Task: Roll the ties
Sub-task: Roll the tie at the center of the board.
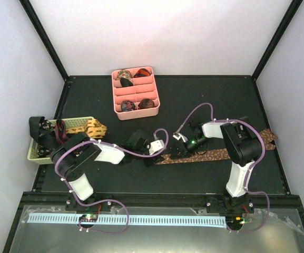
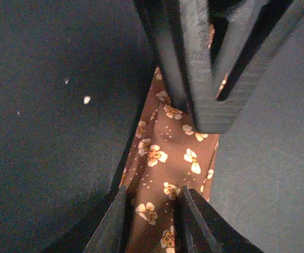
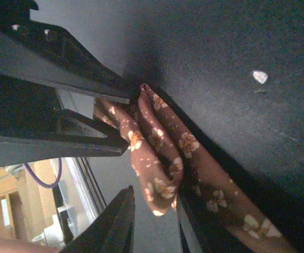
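Observation:
A brown tie with pale flowers (image 1: 220, 154) lies across the black table, its far end at the right edge. My left gripper (image 1: 159, 153) is at its near end. In the left wrist view the gripper (image 2: 152, 221) has the tie (image 2: 167, 153) filling the gap between its jaws and touching both. My right gripper (image 1: 186, 147) faces it closely. In the right wrist view that gripper (image 3: 154, 216) is open, and a folded loop of the tie (image 3: 159, 174) hangs against one finger, clear of the other. Rolled ties (image 1: 128, 105) sit in the pink tray.
The pink divided tray (image 1: 154, 89) stands at the back centre. A pale woven basket (image 1: 80, 124) with more ties draped in it sits at the left edge. The two grippers' fingers (image 2: 194, 68) nearly touch over the tie's end.

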Motion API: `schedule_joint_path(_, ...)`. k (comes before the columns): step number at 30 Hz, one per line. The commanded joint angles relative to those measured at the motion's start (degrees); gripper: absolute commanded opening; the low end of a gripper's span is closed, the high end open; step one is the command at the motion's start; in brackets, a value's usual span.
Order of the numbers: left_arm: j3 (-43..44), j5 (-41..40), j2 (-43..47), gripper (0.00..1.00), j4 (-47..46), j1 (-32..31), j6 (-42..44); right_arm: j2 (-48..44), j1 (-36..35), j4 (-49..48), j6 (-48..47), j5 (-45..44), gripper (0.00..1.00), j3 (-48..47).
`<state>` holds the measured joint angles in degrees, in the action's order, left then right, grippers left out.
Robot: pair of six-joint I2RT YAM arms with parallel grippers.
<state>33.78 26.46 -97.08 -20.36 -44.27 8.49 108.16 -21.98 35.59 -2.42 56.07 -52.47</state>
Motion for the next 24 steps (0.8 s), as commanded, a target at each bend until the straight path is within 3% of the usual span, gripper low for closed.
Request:
schedule_joint_path(1, 1.81, 1.79, -1.60, 0.29, 2.66, 0.66, -0.46, -1.91, 0.26, -0.23, 0.29, 1.05, 0.29, -0.56)
schedule_joint_path(5, 1.74, 2.12, -1.67, 0.28, 3.48, 0.76, 0.00, -2.11, 0.28, -0.49, 0.61, 1.03, 0.34, -0.94)
schedule_joint_path(11, 2.14, 2.06, -1.64, 0.28, 3.67, 0.77, -0.64, -0.81, 0.18, -1.44, 1.08, 2.03, 0.26, -1.49)
schedule_joint_path(18, 3.26, 2.93, -2.36, 0.29, 4.23, 0.94, -2.54, 0.14, -0.58, -1.52, 1.19, 2.71, 0.26, -2.30)
schedule_joint_path(23, 3.53, 2.72, -2.08, 0.31, 4.61, 1.02, -2.34, 0.23, -0.88, -1.09, 0.97, 1.52, 0.02, -2.71)
schedule_joint_path(24, 3.34, 2.72, -1.69, 0.34, 4.60, 1.10, -2.08, 0.21, -0.87, -0.75, 0.81, 1.29, 0.02, -2.73)
